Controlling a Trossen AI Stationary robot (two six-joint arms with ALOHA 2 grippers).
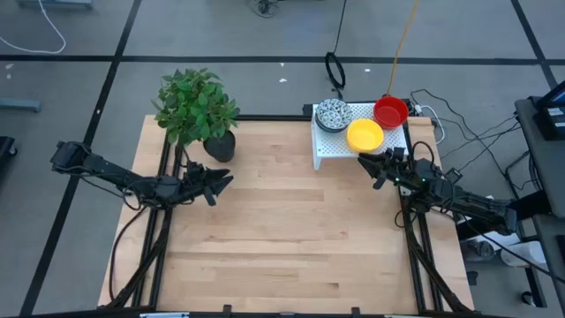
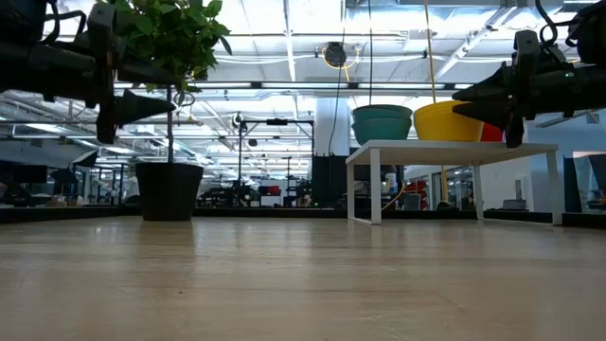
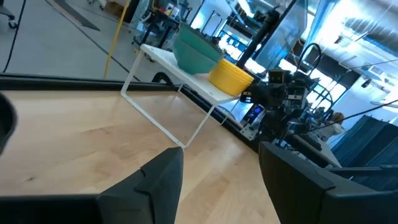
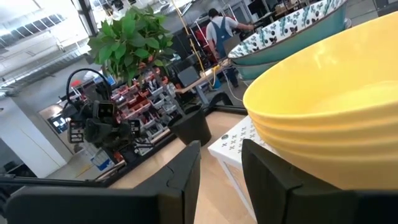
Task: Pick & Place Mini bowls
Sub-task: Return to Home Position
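Three stacks of mini bowls sit on a small white rack [image 1: 331, 146] at the table's far right: patterned blue-green [image 1: 333, 114], yellow [image 1: 365, 135] and red [image 1: 390, 110]. My right gripper [image 1: 371, 165] is open, raised above the table just near-right of the rack, close beside the yellow stack [image 4: 323, 118], touching nothing. My left gripper [image 1: 225, 180] is open, held in the air at the table's left, near the plant pot. In the low view the yellow stack [image 2: 445, 121] and patterned stack [image 2: 382, 123] stand on the rack top.
A dark pot with a leafy green plant [image 1: 196, 110] stands at the table's far left. The bare wooden table top [image 1: 282, 230] stretches between the arms. Cables lie on the floor beyond the far edge. A person [image 4: 221, 28] stands far off in the room.
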